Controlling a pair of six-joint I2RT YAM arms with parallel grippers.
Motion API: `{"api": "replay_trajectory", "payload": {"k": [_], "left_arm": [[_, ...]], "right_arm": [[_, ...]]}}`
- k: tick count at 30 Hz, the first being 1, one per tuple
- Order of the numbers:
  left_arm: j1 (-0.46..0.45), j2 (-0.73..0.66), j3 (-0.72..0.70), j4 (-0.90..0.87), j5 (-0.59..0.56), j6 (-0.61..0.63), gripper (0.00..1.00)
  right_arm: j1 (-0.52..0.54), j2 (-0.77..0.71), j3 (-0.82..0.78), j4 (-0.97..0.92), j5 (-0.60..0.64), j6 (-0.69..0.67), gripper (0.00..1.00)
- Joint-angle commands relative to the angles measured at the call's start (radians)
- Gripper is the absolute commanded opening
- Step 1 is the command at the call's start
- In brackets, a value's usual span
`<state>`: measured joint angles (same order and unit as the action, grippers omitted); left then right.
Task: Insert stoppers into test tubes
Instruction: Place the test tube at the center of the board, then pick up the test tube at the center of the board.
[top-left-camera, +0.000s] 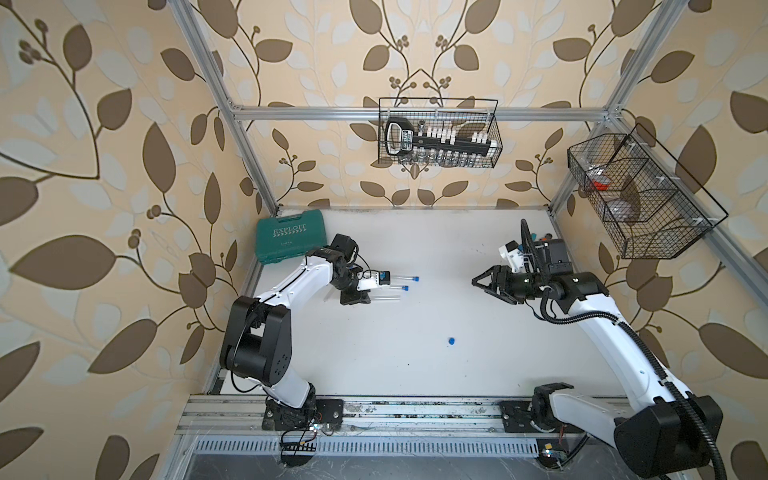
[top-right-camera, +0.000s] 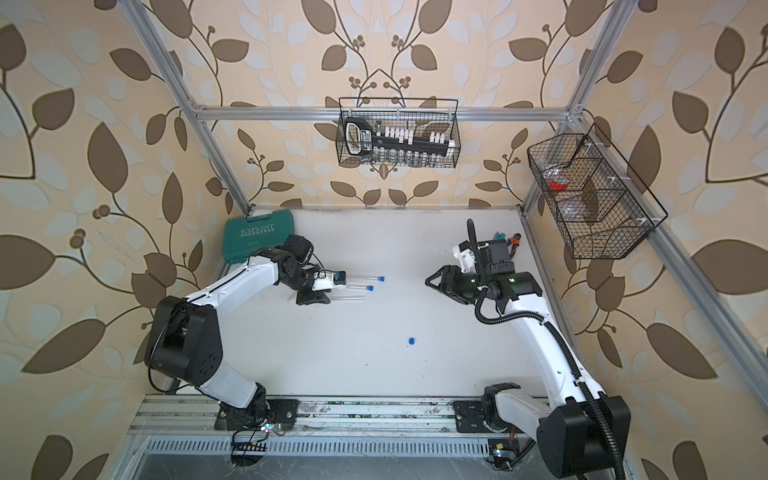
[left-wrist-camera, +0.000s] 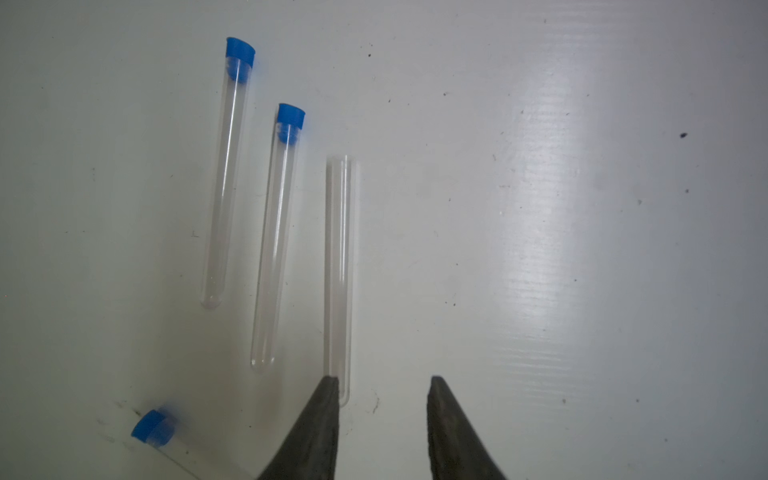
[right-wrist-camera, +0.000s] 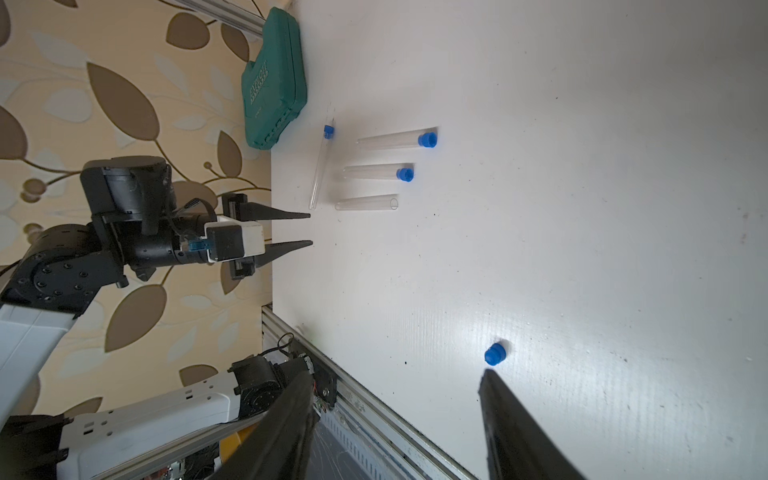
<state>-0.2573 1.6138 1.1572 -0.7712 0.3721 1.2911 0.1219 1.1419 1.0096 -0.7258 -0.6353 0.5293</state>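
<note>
Stoppers (left-wrist-camera: 240, 52), small bright-blue plastic plugs, already close three of my four slim clear test tubes (left-wrist-camera: 226, 178). All four tubes lie flat on the white tabletop (top-left-camera: 415, 365), just out from the dark green plastic tool case (top-left-camera: 286, 241).

Two stoppered tubes lie side by side with their blue ends pointing away from the case. The third stoppered tube (right-wrist-camera: 319, 170) lies crosswise, nearest the case, with its blue end toward it. The open tube (left-wrist-camera: 338, 270) has no plug. It lies alongside the pair on the side farther from the case, and its mouth also points away from the case.

My left gripper (left-wrist-camera: 382, 380) hovers at the tubes' rounded ends, near the case. Its jaws stand a modest way apart with nothing between them. In the left wrist view one fingertip (left-wrist-camera: 328, 399) overlaps the open tube's rounded end; whether it touches I cannot tell.

The loose stopper (right-wrist-camera: 493, 354) lies alone, well apart from the case and the tubes; both top views show it out on the bare tabletop (top-left-camera: 451, 340).

My right gripper (right-wrist-camera: 397, 374) is farther still from the case, jaws wide apart and empty. In the right wrist view the loose stopper lies just beyond one of its fingertips (right-wrist-camera: 492, 386).
</note>
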Motion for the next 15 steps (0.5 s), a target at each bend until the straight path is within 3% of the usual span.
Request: {"api": "replay_trajectory", "payload": {"k": [1,15], "left_arm": [[-0.023,0.037,0.047,-0.031,-0.079,0.054,0.36],[-0.055,0.13,0.036,0.047,-0.188,-0.01,0.36]], "right_arm": [[-0.004,0.013,0.041,-0.044,-0.018,-0.045,0.61],[-0.003,0.025,0.045,-0.074,-0.001,-0.071,0.63]]}}
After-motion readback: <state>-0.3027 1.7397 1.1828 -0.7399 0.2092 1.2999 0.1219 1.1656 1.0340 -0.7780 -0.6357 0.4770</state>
